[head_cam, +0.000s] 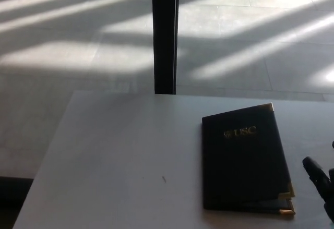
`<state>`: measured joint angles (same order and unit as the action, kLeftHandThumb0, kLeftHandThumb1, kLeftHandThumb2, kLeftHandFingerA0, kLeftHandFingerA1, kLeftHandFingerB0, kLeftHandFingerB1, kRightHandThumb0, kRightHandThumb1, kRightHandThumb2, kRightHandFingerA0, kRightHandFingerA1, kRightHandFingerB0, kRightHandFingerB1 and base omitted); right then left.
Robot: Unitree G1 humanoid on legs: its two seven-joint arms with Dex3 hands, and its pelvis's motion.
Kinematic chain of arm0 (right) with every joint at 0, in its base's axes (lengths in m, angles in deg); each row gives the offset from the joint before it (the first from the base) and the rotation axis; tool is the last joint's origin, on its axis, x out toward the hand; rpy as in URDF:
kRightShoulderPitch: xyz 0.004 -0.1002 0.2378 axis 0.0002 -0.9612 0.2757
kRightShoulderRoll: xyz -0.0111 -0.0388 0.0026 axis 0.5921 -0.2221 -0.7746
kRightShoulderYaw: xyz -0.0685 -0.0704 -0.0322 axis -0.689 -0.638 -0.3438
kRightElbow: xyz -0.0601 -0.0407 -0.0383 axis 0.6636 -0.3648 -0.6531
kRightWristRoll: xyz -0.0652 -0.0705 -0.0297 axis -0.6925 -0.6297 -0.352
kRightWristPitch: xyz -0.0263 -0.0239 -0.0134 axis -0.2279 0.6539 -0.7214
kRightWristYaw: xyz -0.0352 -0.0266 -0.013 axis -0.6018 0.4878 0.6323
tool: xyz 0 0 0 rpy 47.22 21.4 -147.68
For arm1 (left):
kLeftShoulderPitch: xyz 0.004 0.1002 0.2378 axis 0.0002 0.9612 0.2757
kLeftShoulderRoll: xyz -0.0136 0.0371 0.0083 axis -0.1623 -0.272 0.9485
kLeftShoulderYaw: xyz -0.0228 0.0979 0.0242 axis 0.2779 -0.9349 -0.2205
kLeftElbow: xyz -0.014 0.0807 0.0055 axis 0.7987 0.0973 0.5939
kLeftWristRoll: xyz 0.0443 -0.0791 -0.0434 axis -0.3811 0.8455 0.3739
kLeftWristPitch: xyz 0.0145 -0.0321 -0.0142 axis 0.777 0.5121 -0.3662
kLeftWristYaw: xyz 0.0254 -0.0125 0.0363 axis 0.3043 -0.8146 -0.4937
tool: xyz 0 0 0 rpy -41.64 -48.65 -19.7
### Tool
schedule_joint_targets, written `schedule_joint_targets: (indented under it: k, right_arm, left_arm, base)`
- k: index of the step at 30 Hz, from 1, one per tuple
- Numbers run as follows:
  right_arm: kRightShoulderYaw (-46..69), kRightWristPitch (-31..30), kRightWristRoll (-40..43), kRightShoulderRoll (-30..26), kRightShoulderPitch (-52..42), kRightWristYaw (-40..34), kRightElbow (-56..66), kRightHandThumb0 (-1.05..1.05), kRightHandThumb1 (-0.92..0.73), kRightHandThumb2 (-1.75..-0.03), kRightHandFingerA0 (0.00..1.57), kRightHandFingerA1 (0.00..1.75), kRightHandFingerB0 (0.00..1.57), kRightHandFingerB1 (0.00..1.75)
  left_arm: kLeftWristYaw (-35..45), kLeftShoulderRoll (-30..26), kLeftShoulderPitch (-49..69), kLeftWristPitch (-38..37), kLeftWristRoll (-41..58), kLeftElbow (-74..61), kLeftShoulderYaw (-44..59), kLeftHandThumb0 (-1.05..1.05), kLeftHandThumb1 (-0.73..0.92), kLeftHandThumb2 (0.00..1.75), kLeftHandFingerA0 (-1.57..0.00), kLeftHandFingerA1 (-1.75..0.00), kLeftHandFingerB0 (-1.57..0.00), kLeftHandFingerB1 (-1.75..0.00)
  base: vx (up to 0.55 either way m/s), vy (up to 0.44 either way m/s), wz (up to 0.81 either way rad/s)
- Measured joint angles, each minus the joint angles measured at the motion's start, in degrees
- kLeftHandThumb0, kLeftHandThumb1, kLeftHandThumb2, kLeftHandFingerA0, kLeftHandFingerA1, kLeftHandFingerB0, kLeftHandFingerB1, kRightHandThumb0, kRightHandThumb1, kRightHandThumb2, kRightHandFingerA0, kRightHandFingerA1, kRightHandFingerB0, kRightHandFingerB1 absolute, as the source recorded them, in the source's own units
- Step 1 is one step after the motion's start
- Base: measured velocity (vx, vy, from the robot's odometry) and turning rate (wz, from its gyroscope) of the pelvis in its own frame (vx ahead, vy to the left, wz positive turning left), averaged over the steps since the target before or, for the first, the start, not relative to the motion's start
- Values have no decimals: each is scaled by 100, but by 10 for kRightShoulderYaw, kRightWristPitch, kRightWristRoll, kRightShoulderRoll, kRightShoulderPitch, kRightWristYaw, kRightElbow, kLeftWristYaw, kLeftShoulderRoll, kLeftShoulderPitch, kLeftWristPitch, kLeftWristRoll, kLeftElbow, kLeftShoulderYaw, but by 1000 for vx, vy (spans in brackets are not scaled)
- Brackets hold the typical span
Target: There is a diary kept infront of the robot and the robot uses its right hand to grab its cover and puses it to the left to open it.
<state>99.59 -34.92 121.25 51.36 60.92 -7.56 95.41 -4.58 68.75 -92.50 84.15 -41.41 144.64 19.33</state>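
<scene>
Our right hand (321,184) sits just right of the closed diary (244,158) on the table (120,156); its grip we cannot tell.

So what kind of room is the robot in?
Probably an indoor room or hallway, maybe at a school or office. There is a tiled floor striped with sunlight, a dark post, and a white table holding a diary marked USC.

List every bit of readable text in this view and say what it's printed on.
"USC": gold letters on the cover of the closed diary, near its top.
A small gold emblem sits just left of those letters; too small to read.
No other text shows on the table or elsewhere.
</scene>
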Motion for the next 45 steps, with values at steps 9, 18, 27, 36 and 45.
schedule_joint_targets:
  k: [9, 18, 27, 36, 45]
  right_arm:
    - [-55, 13, -31, 31, -7, 3, -18, -75, -92, -75, 32, 51, 23, 37]
    - [-83, 23, -51, 65, -13, 5, -26, -75, -91, -78, 36, 56, 25, 38]
    - [-129, 43, -70, 75, -16, -4, -11, -78, -91, -82, 32, 56, 23, 41]
    - [-256, 53, -90, 76, -26, -10, 57, -80, -92, -82, 35, 62, 26, 46]
    - [-367, 48, -104, 70, -22, -13, 123, -82, -92, -83, 31, 64, 21, 48]
  left_arm:
    - [0, -6, 0, 0, 8, 3, -4, -78, 92, 158, -55, -117, -31, -100]
    - [-1, -12, 0, 0, 14, 4, -13, -78, 92, 158, -63, -122, -32, -99]
    - [-1, -14, 0, 0, 19, 8, -17, -77, 92, 158, -61, -120, -23, -94]
    - [-1, -16, 1, 0, 20, 10, -27, -81, 92, 159, -40, -110, -20, -95]
    - [2, -17, 2, 0, 21, 12, -36, -82, 92, 160, -55, -120, -18, -94]
  base:
    - [0, 0, 0]
    - [0, 0, 0]
    - [0, 0, 0]
    - [0, 0, 2]
    - [0, 0, 0]
